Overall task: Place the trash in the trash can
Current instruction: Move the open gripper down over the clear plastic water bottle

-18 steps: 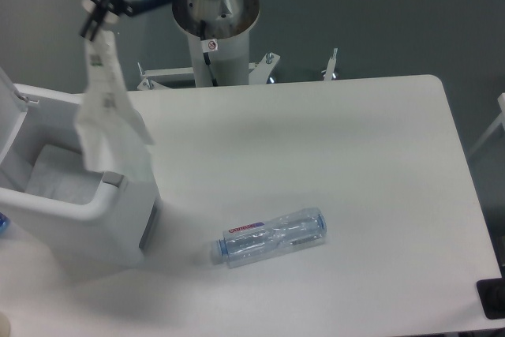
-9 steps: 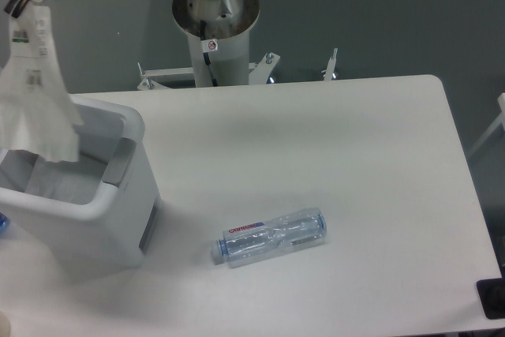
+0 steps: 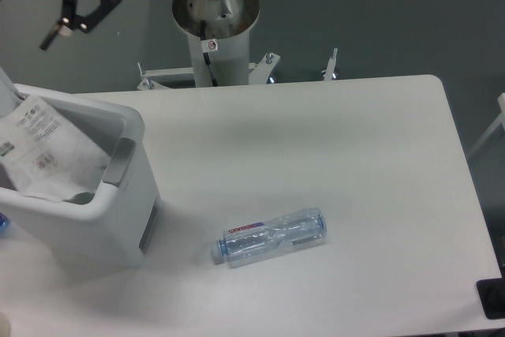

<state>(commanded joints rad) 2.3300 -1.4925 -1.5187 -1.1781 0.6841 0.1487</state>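
Wrapper: white, black print, lying inside the bin, directly below the pincer; light, limp, crumpled; this piece is judged done.

Pincer: released, jaws spread, holding nothing, high above the bin.

Bottle: clear, red-white label, on its side on the counter, well below and right of the pincer. Judged light, thin-walled, slick, prone to roll; best taken across the mid-body, beside the label.

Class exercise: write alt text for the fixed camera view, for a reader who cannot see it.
A white wrapper lies in the open white trash can at the table's left edge, with the robot's open gripper above it. A clear plastic bottle lies on its side on the white table.
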